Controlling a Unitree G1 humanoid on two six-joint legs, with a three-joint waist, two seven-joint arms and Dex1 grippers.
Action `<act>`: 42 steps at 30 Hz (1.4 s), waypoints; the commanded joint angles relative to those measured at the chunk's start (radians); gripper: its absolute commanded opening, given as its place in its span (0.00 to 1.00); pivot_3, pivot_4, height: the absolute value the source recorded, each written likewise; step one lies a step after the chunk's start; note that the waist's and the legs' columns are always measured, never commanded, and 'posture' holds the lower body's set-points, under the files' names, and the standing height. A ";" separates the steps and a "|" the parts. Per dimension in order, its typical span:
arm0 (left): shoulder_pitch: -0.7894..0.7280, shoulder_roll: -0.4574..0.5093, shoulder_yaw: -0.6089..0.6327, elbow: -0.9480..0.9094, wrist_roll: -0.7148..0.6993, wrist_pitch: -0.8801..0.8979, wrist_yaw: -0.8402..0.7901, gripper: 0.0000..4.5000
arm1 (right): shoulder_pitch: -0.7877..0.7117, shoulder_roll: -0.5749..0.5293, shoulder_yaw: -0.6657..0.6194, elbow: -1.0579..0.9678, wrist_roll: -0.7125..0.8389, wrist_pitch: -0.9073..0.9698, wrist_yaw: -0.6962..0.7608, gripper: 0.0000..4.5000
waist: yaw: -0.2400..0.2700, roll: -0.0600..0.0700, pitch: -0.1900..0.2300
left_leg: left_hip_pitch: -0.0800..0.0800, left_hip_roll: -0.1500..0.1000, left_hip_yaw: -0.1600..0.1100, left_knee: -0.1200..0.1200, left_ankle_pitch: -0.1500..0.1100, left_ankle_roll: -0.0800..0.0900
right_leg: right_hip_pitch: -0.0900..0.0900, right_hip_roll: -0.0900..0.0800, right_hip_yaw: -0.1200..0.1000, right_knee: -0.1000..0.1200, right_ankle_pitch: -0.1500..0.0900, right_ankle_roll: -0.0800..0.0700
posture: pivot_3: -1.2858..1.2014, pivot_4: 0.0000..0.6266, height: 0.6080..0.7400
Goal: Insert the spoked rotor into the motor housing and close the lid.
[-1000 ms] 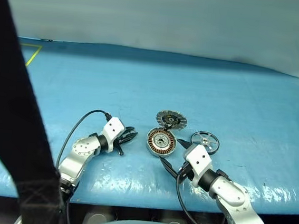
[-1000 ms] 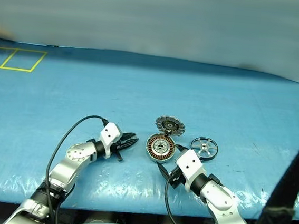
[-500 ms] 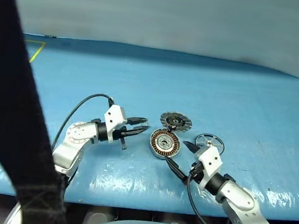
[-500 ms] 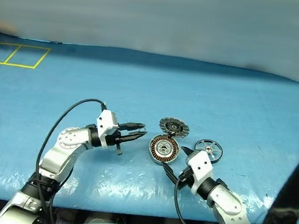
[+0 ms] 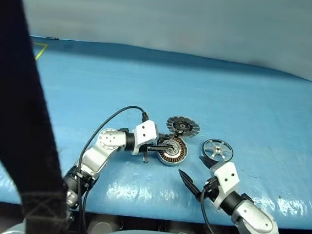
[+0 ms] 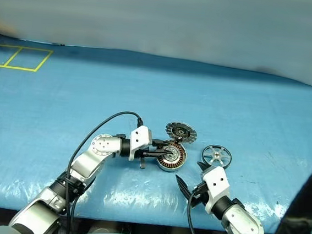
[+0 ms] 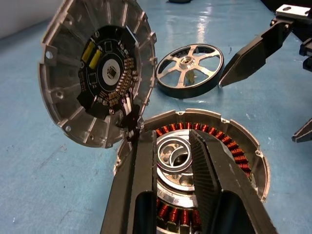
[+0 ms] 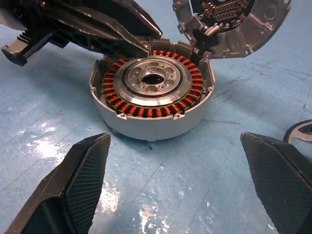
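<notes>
Left wrist view puts the nearly-closed left gripper [image 7: 173, 146] over the open motor housing [image 7: 243, 156]; the splayed, empty right gripper [image 5: 196, 172] should take the spoked rotor [image 5: 217, 150] by its rim.

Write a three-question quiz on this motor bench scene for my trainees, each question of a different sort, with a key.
1. True or false: the lid is shut over the motor housing.
2. Where does the spoked rotor lie? A) inside the housing B) on the blue table beside the housing C) in the right gripper
3. Which gripper's fingers reach over the housing's windings?

Key: 1. False, it stands open. 2. B. 3. The left gripper.
</notes>
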 commanded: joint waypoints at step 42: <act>-0.037 -0.083 -0.013 0.100 0.010 -0.012 -0.073 0.14 | -0.008 0.020 0.064 0.002 -0.112 -0.048 -0.051 1.00 | 0.001 0.000 0.000 | -0.001 0.000 0.000 0.004 -0.001 0.002 | 0.001 0.000 0.000 0.001 0.000 0.000 | 0.52 0.24 1.00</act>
